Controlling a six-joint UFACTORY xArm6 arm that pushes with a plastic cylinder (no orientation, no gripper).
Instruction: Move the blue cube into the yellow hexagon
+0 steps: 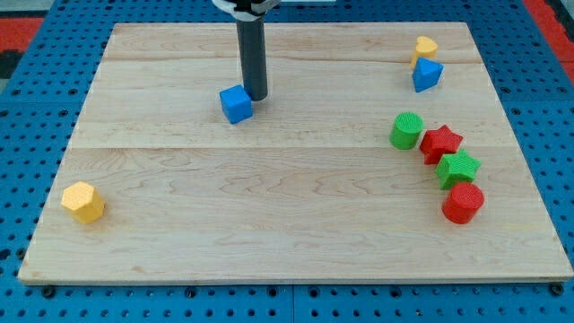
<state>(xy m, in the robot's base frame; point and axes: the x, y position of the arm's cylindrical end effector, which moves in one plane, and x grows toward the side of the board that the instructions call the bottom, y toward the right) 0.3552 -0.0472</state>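
Note:
The blue cube [237, 104] lies on the wooden board [269, 206], left of the middle and toward the view's top. My tip [256, 97] stands right against the cube's upper right side, touching or nearly touching it. The yellow hexagon [83, 202] lies far off at the board's lower left, near the left edge. The rod rises from the tip straight up out of the view's top.
At the upper right lie a yellow heart-like block [425, 47] and a blue triangle block [427, 75]. On the right, in a slanting row, lie a green cylinder [406, 130], a red star [440, 143], a green star [458, 168] and a red cylinder [463, 203].

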